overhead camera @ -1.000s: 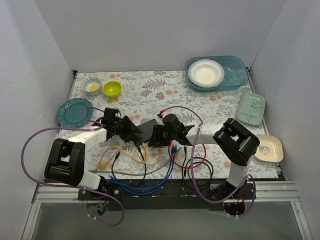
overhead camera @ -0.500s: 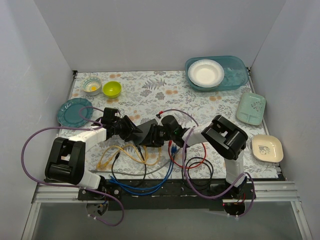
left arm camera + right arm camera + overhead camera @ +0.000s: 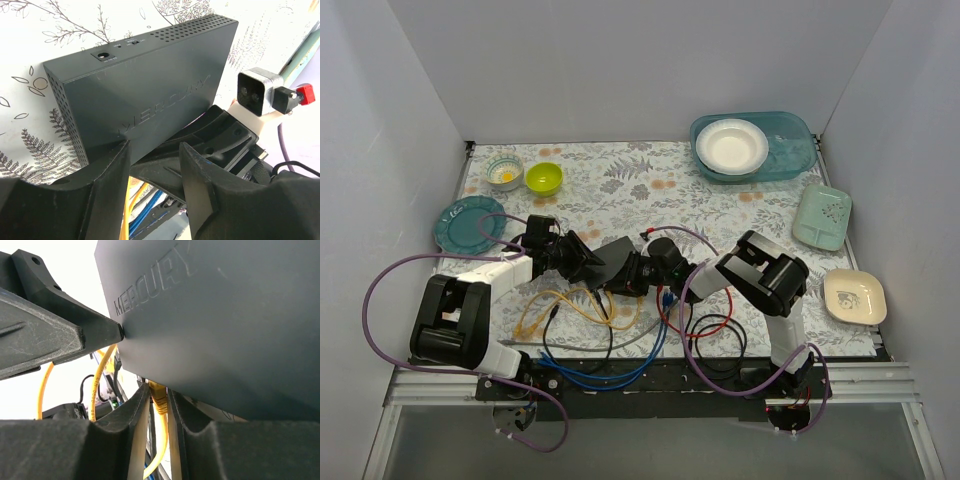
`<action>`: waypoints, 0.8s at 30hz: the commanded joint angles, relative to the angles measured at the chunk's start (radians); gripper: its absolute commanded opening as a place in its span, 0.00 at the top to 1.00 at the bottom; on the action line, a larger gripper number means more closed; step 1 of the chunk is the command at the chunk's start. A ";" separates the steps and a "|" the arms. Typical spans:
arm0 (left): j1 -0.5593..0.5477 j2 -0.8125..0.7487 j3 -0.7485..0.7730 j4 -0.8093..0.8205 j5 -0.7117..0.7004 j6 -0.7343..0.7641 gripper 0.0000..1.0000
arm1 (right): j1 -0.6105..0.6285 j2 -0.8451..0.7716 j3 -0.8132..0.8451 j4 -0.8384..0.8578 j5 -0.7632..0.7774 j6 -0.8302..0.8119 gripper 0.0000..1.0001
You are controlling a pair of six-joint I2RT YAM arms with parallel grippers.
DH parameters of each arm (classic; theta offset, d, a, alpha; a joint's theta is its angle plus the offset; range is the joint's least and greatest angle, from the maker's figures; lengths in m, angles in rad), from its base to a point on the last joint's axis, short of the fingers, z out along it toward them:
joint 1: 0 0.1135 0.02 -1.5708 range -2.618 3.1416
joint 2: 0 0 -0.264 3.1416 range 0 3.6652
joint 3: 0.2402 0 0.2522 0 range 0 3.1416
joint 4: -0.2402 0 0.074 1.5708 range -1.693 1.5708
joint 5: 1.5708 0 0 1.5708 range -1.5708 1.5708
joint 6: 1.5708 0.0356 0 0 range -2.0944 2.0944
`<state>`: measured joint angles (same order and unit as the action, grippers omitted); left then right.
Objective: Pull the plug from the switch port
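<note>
The switch point(image 3: 615, 258) is a flat black box, tipped up on the floral mat between both grippers. It is large in the left wrist view point(image 3: 145, 95) and the right wrist view point(image 3: 225, 315). A yellow plug point(image 3: 159, 397) sits in a port on its lower edge, and its yellow cable point(image 3: 560, 305) loops over the mat. My right gripper point(image 3: 159, 390) is shut on that plug from below. My left gripper point(image 3: 154, 147) is open, with one fingertip point(image 3: 117, 332) pressed against the switch's top face. The row of ports is hidden.
Blue, black and red cables point(image 3: 665, 320) lie tangled in front of the switch. A teal plate point(image 3: 468, 223), a green bowl point(image 3: 543, 178) and a small bowl point(image 3: 504, 172) stand at the left. A teal tray point(image 3: 790, 150) holding a white bowl point(image 3: 731, 146), a mint dish point(image 3: 822, 215) and a cream dish point(image 3: 855, 296) are at the right.
My right arm has swung left and its gripper has moved in under the switch. The switch has hardly moved. My left arm has not moved.
</note>
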<state>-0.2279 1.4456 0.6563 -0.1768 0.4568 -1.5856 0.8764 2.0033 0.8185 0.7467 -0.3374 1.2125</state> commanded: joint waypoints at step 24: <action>0.006 -0.111 -0.099 -0.044 0.014 0.021 0.57 | -0.011 0.095 -0.059 0.201 0.008 0.214 0.99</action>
<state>-0.2249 1.3575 0.5781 -0.1852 0.4736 -1.5856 0.8703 2.0827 0.7555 0.9943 -0.3069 1.4029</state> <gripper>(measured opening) 0.433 0.116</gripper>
